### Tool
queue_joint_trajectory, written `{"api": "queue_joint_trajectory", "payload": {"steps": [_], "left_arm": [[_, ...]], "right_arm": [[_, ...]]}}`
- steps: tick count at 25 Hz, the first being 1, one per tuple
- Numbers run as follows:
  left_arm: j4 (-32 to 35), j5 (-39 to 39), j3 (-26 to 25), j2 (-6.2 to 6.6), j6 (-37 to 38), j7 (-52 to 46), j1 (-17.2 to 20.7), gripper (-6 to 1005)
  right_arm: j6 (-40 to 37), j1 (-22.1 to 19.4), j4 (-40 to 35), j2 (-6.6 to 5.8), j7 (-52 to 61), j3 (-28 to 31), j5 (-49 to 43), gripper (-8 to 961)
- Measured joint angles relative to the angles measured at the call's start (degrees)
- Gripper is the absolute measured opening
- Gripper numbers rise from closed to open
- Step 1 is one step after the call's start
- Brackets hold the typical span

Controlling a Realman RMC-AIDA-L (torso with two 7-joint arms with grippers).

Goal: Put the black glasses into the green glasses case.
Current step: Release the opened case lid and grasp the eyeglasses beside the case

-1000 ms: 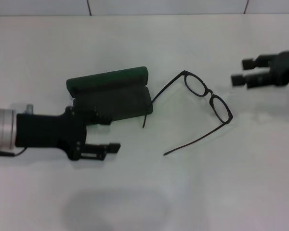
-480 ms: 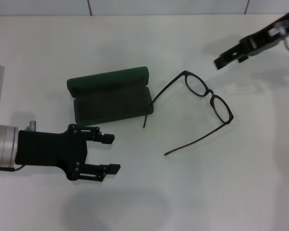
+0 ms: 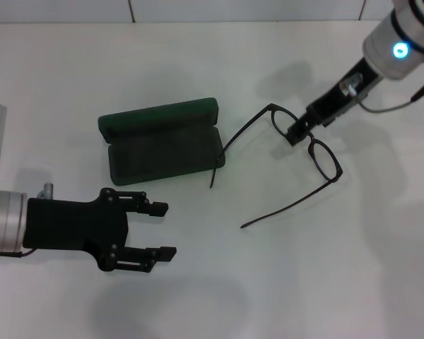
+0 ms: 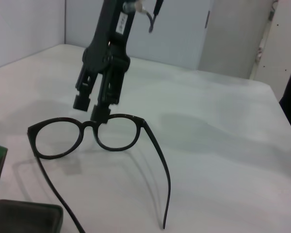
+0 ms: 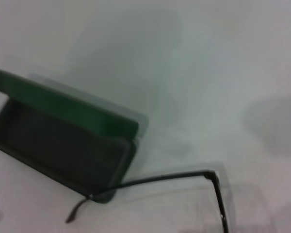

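My right gripper [image 3: 301, 132] hangs over the bridge of the glasses [image 3: 305, 141], tips pointing down at it. In the left wrist view my two right fingers [image 4: 82, 99] stand a little apart, one tip at the bridge and the other just behind the frame; they are spread, not closed on anything, and I cannot tell whether the near tip touches the frame. The glasses lie on the table [image 3: 283, 282] under these tips, temples unfolded. One temple runs away from my right gripper to the case [image 3: 162, 140], its end lying against the case's near corner; the other temple lies on bare table. The case sits well off to the left of my right gripper, lid swung back, grey lining up. My left gripper [image 3: 161, 229] hovers low over the table on the near side of the case, apart from it, its fingers spread wide and holding nothing.
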Motion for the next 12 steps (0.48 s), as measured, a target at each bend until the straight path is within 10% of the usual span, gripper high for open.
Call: {"api": "queue_joint_trajectory", "payload": {"steps": [12], "left_arm": [[-0.01, 0.34, -0.04, 0.01, -0.42, 0.24, 0.13, 734]], "right_arm": [[6.17, -3.88, -0.35, 0.92, -0.79, -3.07, 0.9, 789]]}}
